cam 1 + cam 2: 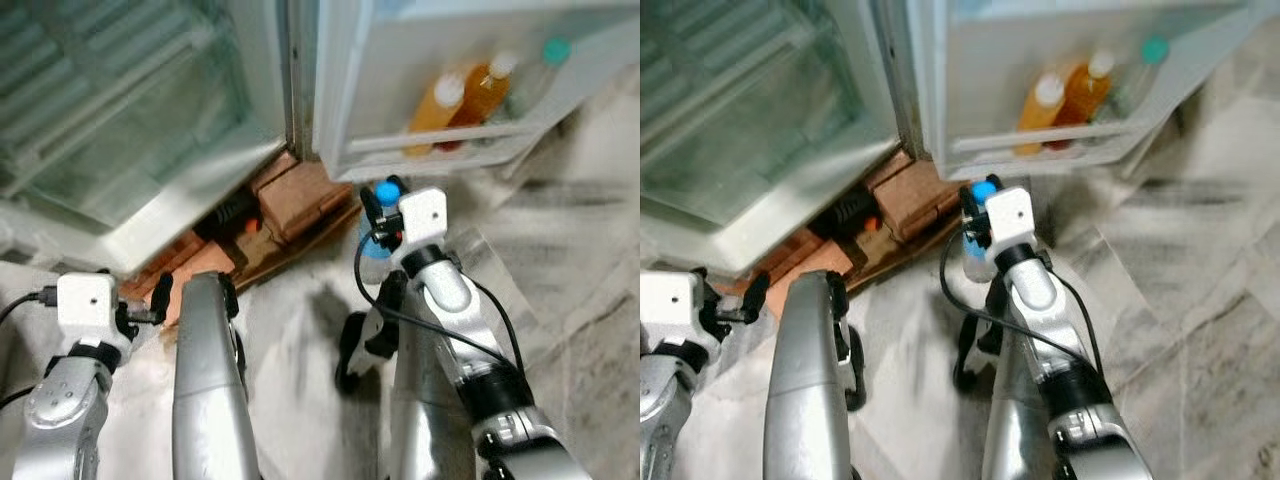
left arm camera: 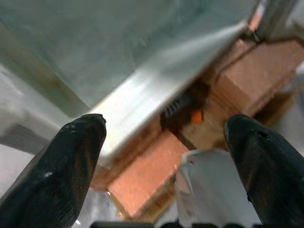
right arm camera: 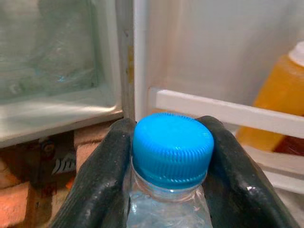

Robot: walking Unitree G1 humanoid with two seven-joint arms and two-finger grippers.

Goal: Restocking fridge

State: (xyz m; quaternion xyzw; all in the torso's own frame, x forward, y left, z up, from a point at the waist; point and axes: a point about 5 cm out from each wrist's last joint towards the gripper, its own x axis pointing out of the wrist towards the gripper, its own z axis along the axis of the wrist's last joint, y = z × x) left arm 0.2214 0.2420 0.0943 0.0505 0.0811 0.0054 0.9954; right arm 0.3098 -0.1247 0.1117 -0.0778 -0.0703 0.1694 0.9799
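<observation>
— Marble floor (image 1: 560,230) below, fridge (image 1: 120,110) open ahead: what stands where?

— From the head camera, the glass-shelved fridge interior fills the 10 o'clock area. The open door (image 1: 345,90) hangs at 1 o'clock, and its rack (image 1: 440,140) carries two orange bottles (image 1: 437,104) and a clear bottle with a teal cap (image 1: 540,70). Brown bricks (image 1: 300,190) lie under the fridge's bottom edge at 12 o'clock.

— And the bottle being stocked?

— The right gripper (image 3: 166,147) is clamped on the neck of a water bottle (image 1: 378,235) just under its blue cap (image 3: 172,147), one finger on each side. It holds the bottle upright just below the door rack, near the hinge side, apart from the orange bottles.

— The left arm?

— The left gripper (image 2: 166,156) sits low at 8 o'clock, its fingers (image 2: 61,175) spread wide with nothing between them, pointing at the fridge's lower edge and the bricks.
</observation>
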